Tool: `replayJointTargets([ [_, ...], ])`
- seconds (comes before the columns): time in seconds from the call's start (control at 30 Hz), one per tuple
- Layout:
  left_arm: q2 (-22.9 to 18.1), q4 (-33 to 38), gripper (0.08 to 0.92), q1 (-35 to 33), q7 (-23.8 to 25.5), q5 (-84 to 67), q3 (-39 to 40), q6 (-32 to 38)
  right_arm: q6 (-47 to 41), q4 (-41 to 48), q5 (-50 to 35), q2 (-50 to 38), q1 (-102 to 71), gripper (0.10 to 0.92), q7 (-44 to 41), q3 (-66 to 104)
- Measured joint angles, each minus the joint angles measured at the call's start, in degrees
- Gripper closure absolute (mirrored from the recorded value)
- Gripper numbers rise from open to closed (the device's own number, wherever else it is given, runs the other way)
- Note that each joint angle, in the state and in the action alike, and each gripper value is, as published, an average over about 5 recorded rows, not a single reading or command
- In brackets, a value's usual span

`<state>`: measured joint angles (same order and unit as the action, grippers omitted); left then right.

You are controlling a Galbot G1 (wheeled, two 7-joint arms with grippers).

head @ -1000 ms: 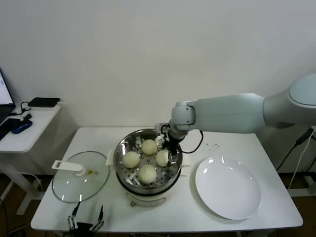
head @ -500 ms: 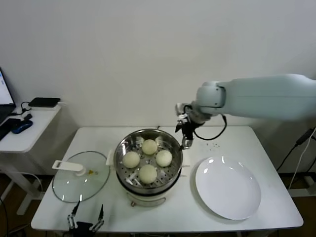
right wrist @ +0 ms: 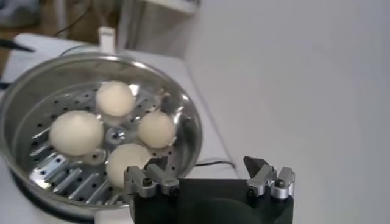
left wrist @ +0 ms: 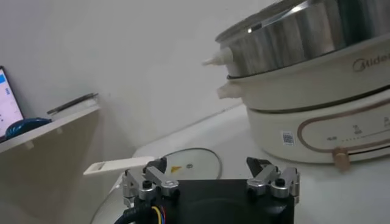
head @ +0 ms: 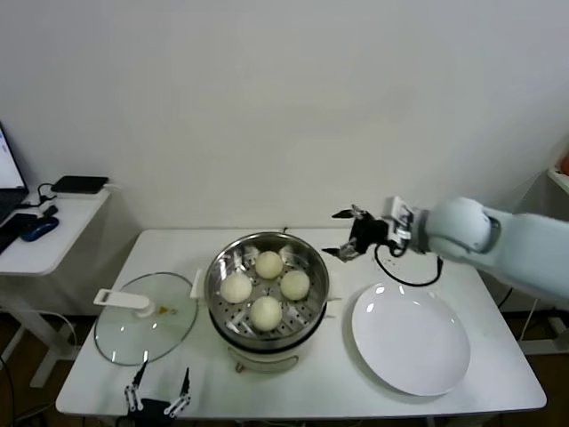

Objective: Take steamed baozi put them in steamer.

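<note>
Four baozi sit in the steamer; plate bare. Right gripper, at the steamer's 2 o'clock, fingers spread, empty. Left gripper parked, open. Loading looks finished; next, likely retreat.

Head camera is looking forward and down from above the table's near edge, taking in all four edges, with the steamer around the middle. I am reading the left wrist camera as sitting low at the near-left corner, just above the tabletop, facing across it; the steamer's side wall is filling the upper right of its frame from close by, and the glass lid is lying beyond its own fingers. Right wrist camera is hanging off the steamer's right side toward the far edge, looking down into it. All three are sharing the steamer.
</note>
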<state>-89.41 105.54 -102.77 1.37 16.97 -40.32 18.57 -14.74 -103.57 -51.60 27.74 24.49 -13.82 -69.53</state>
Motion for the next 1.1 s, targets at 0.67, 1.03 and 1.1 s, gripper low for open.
replayJointTargets([
  [0.67, -0.4, -0.4, 0.177, 0.4, -0.3, 0.6, 0.9, 0.3, 19.2, -10.5, 18.6, 14.6, -76.1, 0.203, 11.5, 74.9],
  [1.03, -0.5, -0.5, 0.177, 0.5, -0.5, 0.6, 1.1, 0.5, 31.4, -9.9, 27.2, 34.1, -109.8, 0.203, 11.7, 95.0],
  [1.1, -0.5, -0.5, 0.177, 0.5, -0.5, 0.6, 1.1, 0.5, 32.9, -9.8, 28.4, 36.7, -113.2, 0.203, 11.7, 96.6],
])
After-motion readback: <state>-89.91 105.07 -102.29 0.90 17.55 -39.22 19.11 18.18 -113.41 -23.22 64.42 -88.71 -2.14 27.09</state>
